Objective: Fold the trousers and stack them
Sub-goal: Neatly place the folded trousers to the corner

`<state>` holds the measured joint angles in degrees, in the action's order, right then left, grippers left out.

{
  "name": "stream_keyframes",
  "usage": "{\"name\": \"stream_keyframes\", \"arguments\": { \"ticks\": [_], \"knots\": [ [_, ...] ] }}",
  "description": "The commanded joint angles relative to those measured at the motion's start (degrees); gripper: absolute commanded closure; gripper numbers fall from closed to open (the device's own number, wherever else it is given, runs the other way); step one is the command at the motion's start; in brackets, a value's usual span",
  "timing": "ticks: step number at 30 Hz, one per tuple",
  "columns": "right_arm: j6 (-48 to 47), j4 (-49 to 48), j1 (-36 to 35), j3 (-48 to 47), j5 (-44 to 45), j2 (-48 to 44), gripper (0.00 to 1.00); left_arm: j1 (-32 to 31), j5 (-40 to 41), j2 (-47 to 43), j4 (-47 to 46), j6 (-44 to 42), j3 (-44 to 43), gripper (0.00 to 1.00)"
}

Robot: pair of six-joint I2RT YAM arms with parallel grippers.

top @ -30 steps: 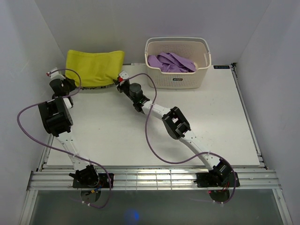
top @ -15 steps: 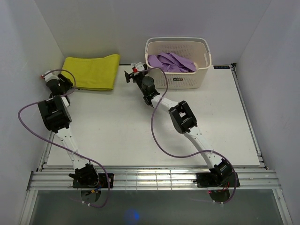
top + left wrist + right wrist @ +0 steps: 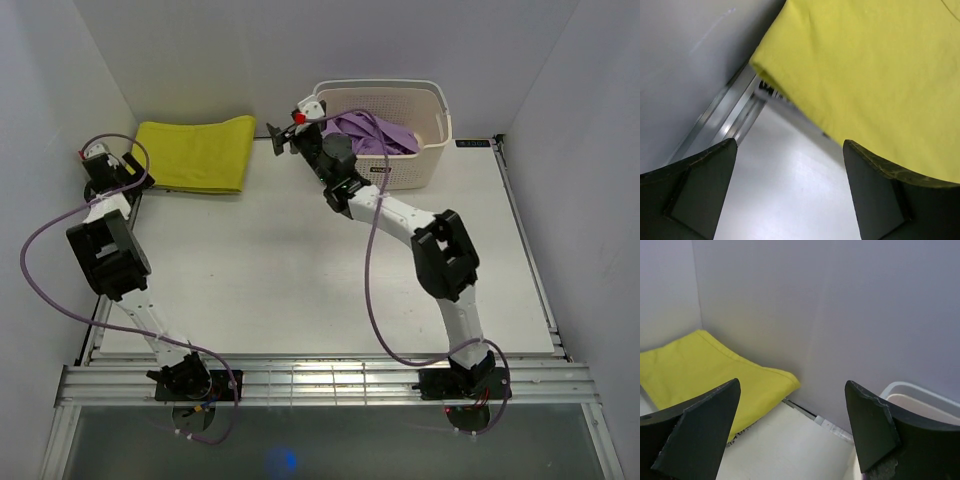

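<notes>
Since left gripper (image 3: 790, 165) and right gripper (image 3: 791, 405) both gape wide, holding nothing, the step is probably clearing off. Trousers (image 3: 195, 153) lie folded flat, left of the white basket (image 3: 425, 165). Raise each arm straight up before swinging, so no finger drags the fold.

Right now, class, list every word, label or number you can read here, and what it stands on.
No text is readable.
Dark label on the white basket: too small to read.
Dark sticker at the table's far edge: too small to read.
Black-and-white print under the trousers: blurred.
</notes>
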<state>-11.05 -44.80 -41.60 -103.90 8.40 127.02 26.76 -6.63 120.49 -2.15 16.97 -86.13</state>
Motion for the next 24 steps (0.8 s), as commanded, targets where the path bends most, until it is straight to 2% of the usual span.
{"name": "stream_keyframes", "arguments": {
  "ticks": [1, 4, 5, 8, 9, 10, 12, 15, 19, 20, 22, 24],
  "knots": [
    [-0.4, 6.1, 0.0, 6.5, -0.5, -12.7, 0.1, 1.9, -1.9, -10.8, 19.0, -4.5, -0.9, 0.02],
    [-2.6, 17.7, 0.0, 12.4, -1.2, -23.2, 0.1, 3.3, -6.6, -17.1, 27.3, -10.9, 0.8, 0.02],
    [-2.9, 25.0, 0.1, 13.5, -0.8, -25.8, 0.1, 3.7, -9.0, -21.0, 28.8, -13.3, 1.6, 0.02],
    [-3.7, 37.8, 0.9, 16.3, -1.7, -35.3, 0.1, 3.7, -13.6, -27.4, 34.1, -21.4, 4.5, 0.02],
    [-3.5, 46.5, 1.3, 16.8, -2.0, -39.5, 0.1, 3.6, -15.3, -30.8, 37.5, -23.6, 4.7, 0.02],
    [-3.1, 50.8, 2.0, 17.8, -2.5, -41.5, 0.1, 3.6, -17.9, -32.4, 39.2, -26.4, 4.3, 0.02],
    [-2.0, 59.7, 4.9, 20.1, -4.2, -48.1, 0.1, 3.0, -19.7, -36.4, 43.1, -28.2, 4.0, 0.02],
    [0.1, 66.0, 10.9, 25.9, -8.5, -56.9, 0.1, 0.1, -21.8, -39.3, 47.7, -29.8, 4.0, 0.02],
    [2.4, 72.1, 20.0, 34.2, -13.2, -67.2, 0.1, -11.2, -18.4, -42.8, 49.4, -28.8, 6.8, 0.02],
    [2.4, 74.7, 23.5, 35.9, -14.9, -69.1, 0.1, -16.5, -16.6, -43.7, 49.1, -27.9, 7.5, 0.02],
    [1.8, 76.8, 27.0, 40.5, -15.6, -73.5, 0.1, -21.0, -16.3, -43.6, 48.8, -25.0, 8.4, 0.02],
    [2.4, 78.0, 29.5, 44.6, -17.0, -77.2, 0.1, -28.7, -14.6, -42.8, 48.8, -22.2, 9.5, 0.02]
  ]
}}
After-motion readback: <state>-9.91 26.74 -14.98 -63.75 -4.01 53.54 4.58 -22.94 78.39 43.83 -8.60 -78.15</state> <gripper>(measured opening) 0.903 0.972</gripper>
